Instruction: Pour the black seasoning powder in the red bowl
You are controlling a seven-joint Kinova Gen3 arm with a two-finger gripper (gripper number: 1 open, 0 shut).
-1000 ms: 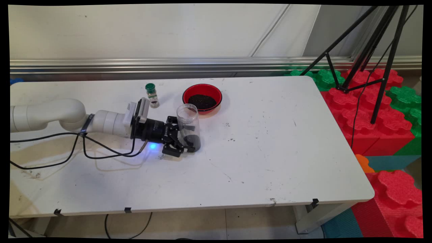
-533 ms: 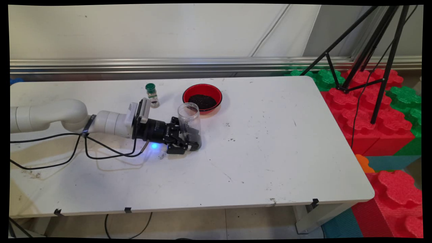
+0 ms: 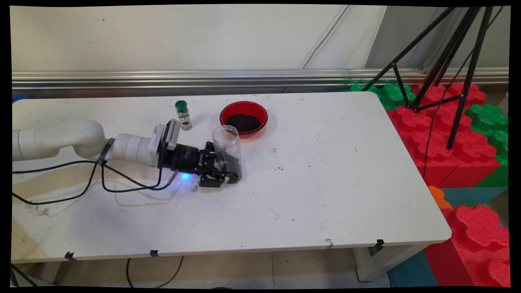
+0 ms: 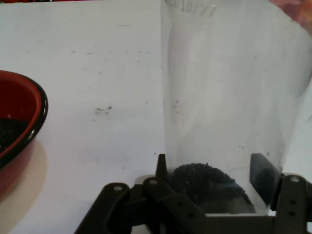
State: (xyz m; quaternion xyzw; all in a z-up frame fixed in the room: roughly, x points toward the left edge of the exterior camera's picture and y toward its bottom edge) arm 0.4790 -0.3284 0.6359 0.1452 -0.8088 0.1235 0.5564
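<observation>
The clear jar (image 4: pixel 229 97) carries faint printed digits near its top edge in the hand view, seemingly a date ending in "10/27", though they are too pale to read with certainty. The black gripper (image 3: pixel 228 169) bears small white lettering, unreadable.

jar (image 3: pixel 227 152) in front of bowl (image 3: pixel 244 118), shaker (image 3: pixel 183 114) left

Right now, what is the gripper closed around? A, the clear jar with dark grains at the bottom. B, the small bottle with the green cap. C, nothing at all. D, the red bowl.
A: the gripper has its fingers on either side of the clear jar low down, while the green-capped bottle and the red bowl stand apart, farther back on the table.
</observation>
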